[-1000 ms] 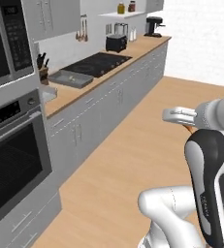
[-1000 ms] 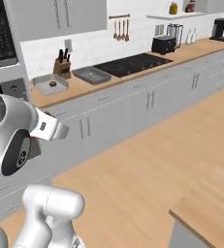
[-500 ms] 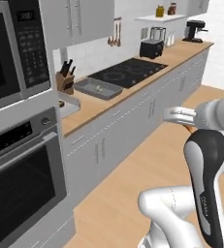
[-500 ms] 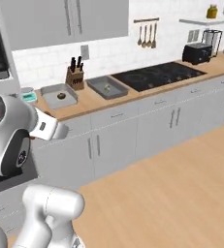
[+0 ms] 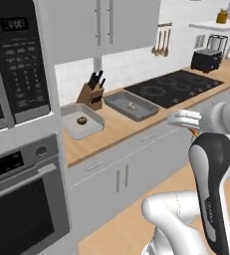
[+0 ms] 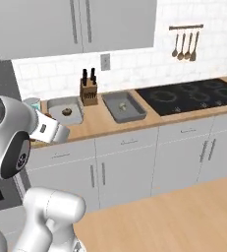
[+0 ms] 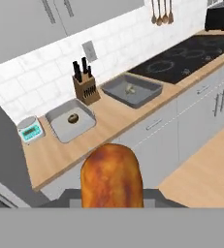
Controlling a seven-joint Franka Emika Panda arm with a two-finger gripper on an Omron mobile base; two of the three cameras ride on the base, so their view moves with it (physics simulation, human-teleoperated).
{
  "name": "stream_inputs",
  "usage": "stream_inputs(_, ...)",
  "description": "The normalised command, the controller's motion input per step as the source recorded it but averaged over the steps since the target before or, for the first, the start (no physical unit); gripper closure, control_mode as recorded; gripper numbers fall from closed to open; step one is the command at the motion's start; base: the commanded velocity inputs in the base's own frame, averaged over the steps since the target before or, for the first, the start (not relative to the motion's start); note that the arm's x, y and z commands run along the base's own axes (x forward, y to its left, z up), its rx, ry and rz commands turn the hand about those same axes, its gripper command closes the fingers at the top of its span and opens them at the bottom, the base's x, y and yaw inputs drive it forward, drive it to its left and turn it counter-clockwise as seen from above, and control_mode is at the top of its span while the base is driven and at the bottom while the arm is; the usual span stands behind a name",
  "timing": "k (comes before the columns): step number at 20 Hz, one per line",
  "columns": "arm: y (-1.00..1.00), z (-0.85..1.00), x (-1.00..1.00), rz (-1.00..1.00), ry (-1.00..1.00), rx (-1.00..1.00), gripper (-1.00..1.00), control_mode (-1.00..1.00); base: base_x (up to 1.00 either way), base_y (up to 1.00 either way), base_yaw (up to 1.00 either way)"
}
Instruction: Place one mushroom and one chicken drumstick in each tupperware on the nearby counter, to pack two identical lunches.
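One chicken drumstick apparently in the closed pincer.

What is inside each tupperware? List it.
Light grey tupperware: one brown mushroom. Darker tupperware: one pale mushroom. No drumstick lies in either; one drumstick is in the shut gripper, covering the counter edge below.

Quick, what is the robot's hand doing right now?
Gripper: jaws shut on the chicken drumstick.
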Motion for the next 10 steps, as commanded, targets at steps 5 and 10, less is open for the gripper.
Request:
stream_inputs(5,0.00,0.00,0.00,0.00,0.00,0.00,1.00,1.00,1.00,-0.37,0.48)
stream_inputs(10,0.00,0.00,0.00,0.00,0.00,0.00,1.00,1.00,1.00,-0.33,0.52)
